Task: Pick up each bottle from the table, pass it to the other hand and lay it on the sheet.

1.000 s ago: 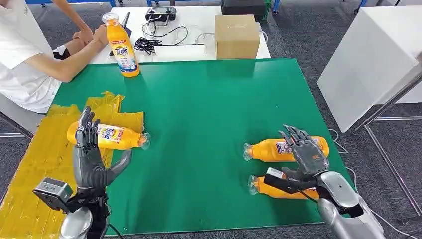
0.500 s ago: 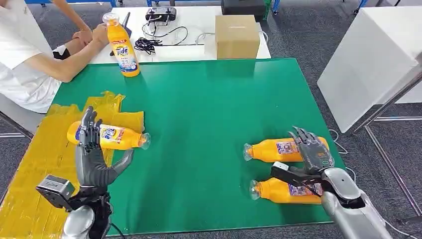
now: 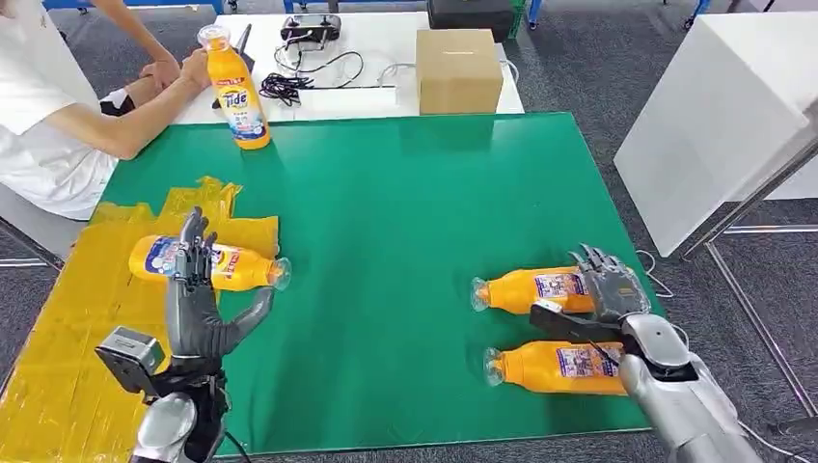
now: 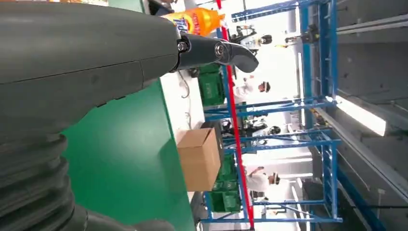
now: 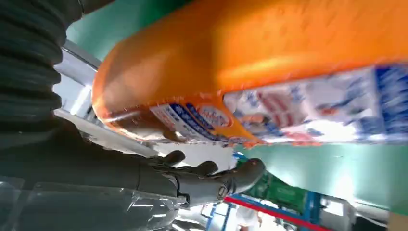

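Note:
One orange Tide bottle (image 3: 236, 267) lies on the crumpled yellow sheet (image 3: 77, 318), its cap end reaching over the green mat (image 3: 405, 193). My left hand (image 3: 198, 294) stands upright just in front of it, fingers spread, holding nothing; the left wrist view shows this hand (image 4: 96, 57). Two more bottles lie at the right, a far one (image 3: 531, 288) and a near one (image 3: 564, 367). My right hand (image 3: 610, 292) hovers over the far bottle's base end, thumb stretched between the two. In the right wrist view its fingers (image 5: 211, 180) are apart from the bottle (image 5: 269, 62).
A person (image 3: 58, 116) sits at the back left, holding another bottle (image 3: 237, 92) upright at the mat's far edge. Behind the mat a white table carries a cardboard box (image 3: 459, 69) and cables (image 3: 289, 85). A white cabinet (image 3: 723, 106) stands to the right.
My right hand has moved off the near bottle to the far bottle's base end, uncovering the near one. My left hand has shifted a little to the right.

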You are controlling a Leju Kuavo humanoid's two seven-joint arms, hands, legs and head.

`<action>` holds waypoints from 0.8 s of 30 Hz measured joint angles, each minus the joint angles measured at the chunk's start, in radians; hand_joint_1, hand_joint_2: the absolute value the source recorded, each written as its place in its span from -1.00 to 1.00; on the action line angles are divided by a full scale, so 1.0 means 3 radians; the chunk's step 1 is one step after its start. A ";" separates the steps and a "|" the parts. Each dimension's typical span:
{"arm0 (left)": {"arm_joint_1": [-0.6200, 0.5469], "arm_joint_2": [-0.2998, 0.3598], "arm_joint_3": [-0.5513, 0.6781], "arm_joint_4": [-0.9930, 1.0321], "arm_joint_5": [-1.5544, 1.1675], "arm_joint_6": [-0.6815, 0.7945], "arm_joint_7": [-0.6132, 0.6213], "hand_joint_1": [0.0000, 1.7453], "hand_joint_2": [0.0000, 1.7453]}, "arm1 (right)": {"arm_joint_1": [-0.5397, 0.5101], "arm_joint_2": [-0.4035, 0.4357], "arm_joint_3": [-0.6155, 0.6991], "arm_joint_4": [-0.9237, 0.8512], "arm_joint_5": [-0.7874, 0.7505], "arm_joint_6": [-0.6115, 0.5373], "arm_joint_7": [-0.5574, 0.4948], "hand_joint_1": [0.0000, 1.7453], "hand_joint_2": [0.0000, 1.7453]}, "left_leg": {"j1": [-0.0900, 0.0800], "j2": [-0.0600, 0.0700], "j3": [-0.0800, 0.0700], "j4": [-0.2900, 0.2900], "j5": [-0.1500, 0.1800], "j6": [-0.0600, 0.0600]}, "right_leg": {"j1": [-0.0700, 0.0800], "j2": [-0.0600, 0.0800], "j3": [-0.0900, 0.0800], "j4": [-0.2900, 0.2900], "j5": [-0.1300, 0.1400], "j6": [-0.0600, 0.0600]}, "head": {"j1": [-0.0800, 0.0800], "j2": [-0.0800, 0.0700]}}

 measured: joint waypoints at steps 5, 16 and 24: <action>-0.0033 -0.0006 -0.0008 0.0066 0.0037 -0.0009 0.0005 -1.00 1.00 | -0.0164 0.0043 0.0001 0.0295 0.0052 -0.0004 0.0005 -1.00 1.00 | 0.0000 0.0000 0.0006 0.0000 0.0000 0.0001 | 0.0000 0.0000 0.0008 0.0000 0.0000 0.0000 | 0.0000 0.0000; -0.0192 -0.0036 -0.0081 0.0290 0.0132 -0.0042 -0.0005 -1.00 1.00 | -0.0699 0.0083 0.0182 0.1170 0.0253 0.0417 -0.0155 1.00 1.00 | -0.0001 0.0004 0.0068 -0.0001 -0.0015 0.0019 | -0.0001 0.0002 0.0037 -0.0007 -0.0010 0.0014 | 0.0003 0.0000; -0.0260 -0.0037 -0.0117 0.0403 0.0184 -0.0041 -0.0032 -1.00 1.00 | -0.0865 0.0042 0.0356 0.1403 0.0226 0.0526 -0.0250 1.00 1.00 | 0.0000 0.0003 0.0079 0.0002 -0.0014 0.0020 | -0.0002 0.0001 0.0062 -0.0011 -0.0009 0.0014 | 0.0000 0.0000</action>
